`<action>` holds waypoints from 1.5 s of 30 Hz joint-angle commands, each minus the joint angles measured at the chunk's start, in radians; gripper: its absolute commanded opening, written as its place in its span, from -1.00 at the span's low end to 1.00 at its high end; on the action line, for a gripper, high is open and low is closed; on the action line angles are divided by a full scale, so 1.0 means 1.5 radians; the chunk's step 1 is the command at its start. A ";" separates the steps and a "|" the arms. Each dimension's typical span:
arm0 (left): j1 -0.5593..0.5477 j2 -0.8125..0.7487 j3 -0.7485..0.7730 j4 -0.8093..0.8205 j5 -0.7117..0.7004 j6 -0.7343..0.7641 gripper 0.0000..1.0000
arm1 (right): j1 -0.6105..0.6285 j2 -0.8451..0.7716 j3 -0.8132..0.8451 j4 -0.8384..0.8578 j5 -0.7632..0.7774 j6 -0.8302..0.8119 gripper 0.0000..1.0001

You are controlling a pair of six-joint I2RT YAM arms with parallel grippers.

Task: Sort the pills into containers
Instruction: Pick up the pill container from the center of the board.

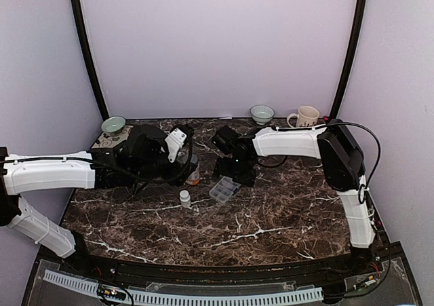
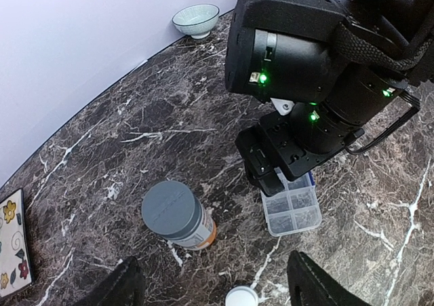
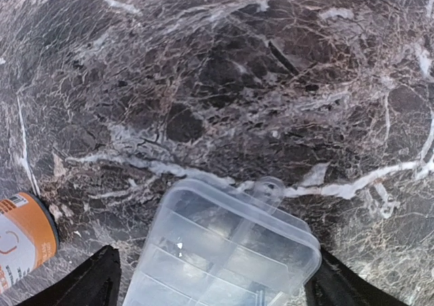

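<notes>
The clear organiser box (image 1: pixel 224 189) lies flat mid-table, and its small containers (image 2: pixel 293 212) show through the plastic. Its lid looks closed in the right wrist view, with a tab at the far edge. My right gripper (image 3: pixel 217 285) hovers just above the box (image 3: pixel 224 252), open, one finger (image 3: pixel 102 279) off each side and nothing held. My left gripper (image 2: pixel 217 285) is open and empty above the marble, near the amber bottle with a grey cap (image 2: pixel 175 214) and the tiny white bottle (image 2: pixel 242 297). No pills are visible.
Along the back wall stand two bowls (image 1: pixel 113 124) (image 1: pixel 262 112) and a mug (image 1: pixel 306 117). A floral tile (image 2: pixel 10 252) lies at the far left. The right arm's black wrist (image 2: pixel 305 68) hangs over the box. The amber bottle (image 3: pixel 20 241) stands left of the box.
</notes>
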 commanded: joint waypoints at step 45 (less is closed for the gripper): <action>0.121 0.118 0.170 -0.063 0.442 -0.235 0.61 | -0.028 -0.268 -0.068 0.153 -0.141 -0.253 0.09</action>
